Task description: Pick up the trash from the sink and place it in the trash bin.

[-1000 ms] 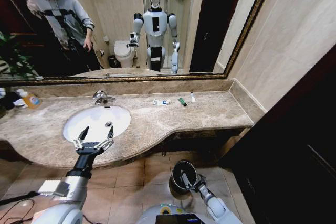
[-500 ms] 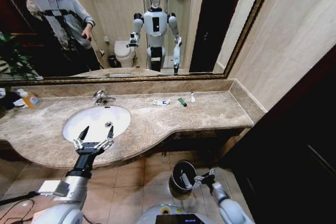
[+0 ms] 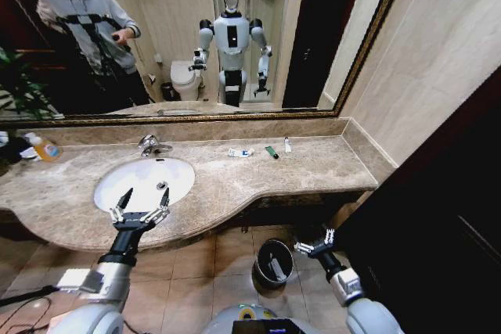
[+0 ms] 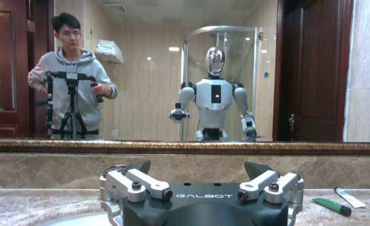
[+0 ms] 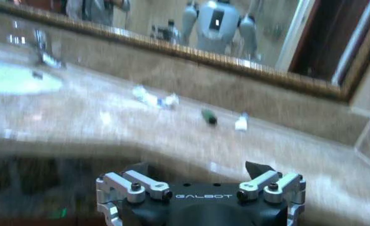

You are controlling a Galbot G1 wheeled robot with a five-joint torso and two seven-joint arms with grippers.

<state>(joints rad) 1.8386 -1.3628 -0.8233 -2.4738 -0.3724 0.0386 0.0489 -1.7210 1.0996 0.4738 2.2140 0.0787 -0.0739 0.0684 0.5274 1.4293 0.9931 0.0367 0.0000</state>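
Beige marble counter [image 3: 235,185] carries three trash items well beyond the right gripper [image 3: 315,243]: white-blue packet [image 3: 240,152], green stick [image 3: 272,152], small white tube [image 3: 287,145], in a row near the backsplash. Right gripper sits below the counter edge, fingers spread, holding nothing, just beside the black trash bin [image 3: 274,261], on the side away from the left arm. Bin has a white item [image 3: 278,269] inside. Left gripper [image 3: 139,210] hangs over the front rim of the white sink [image 3: 145,181], fingers spread, empty; drain and faucet [image 3: 150,145] are past its fingertips. Orange-labelled bottle [image 3: 45,149] stands far out to its left.
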